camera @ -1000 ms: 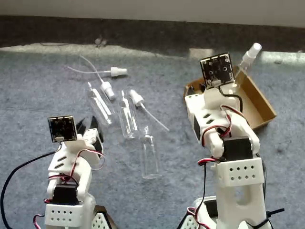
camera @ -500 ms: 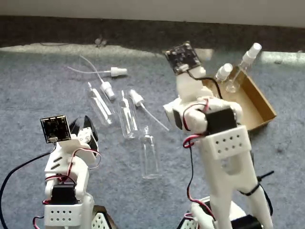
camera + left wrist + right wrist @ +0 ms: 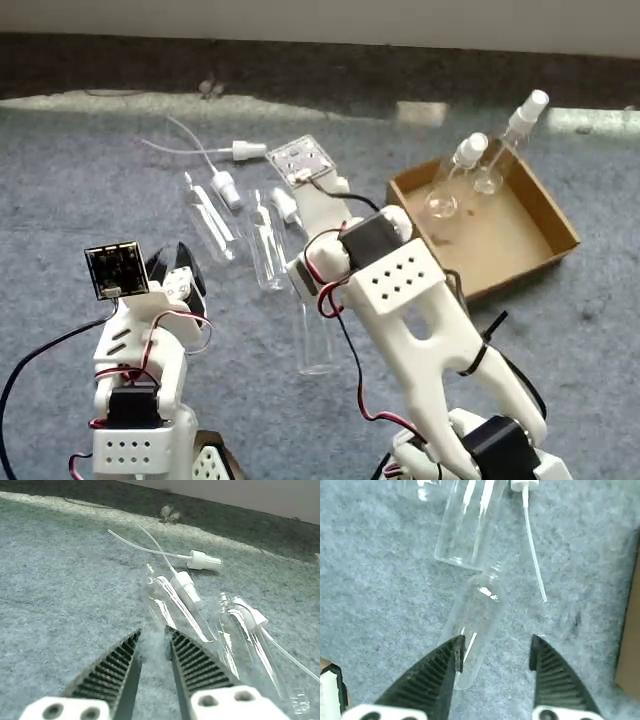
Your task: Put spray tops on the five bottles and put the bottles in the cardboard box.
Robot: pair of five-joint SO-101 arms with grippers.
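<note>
Two capped bottles point(image 3: 455, 178) lean in the box point(image 3: 505, 238) nr the table's point(image 3: 80, 200) far right corner, so 2 of 5 look done. 3 bare bottles lie on their sides mid-table.

Step in hand, by the look of it: picking up the next bare one. The right claw point(image 3: 497, 647) hangs above the near bottle point(image 3: 475, 622), jaws wide apart & holding nothing. That bottle is the closest of the three to the table's near edge, neck toward the far edge. In the right wrist view it sits off-centre, by one jaw rather than btw the two. The next move prob. calls for a small sideways shift, then a drop & a squeeze across the body. It's clear round plastic, so likely to roll or slip if pinched off-centre.

The left claw point(image 3: 153, 632) sits low on the left side, nr the near edge. Its jaws are only a narrow slit apart, empty, aimed at the far bottle point(image 3: 167, 605).

Around: the middle bottle point(image 3: 467, 525) lies just beyond the near one, its base close to that one's neck, so a grab could nudge it. Three spray tops point(image 3: 247, 150) lie loose:
- one point(image 3: 202, 560) apart, toward the far edge
- one point(image 3: 185, 586) against the far bottle
- one point(image 3: 250, 616) by the middle bottle's neck

The last one's long tube point(image 3: 532, 550) trails beside the near bottle & might snag a jaw.
</note>
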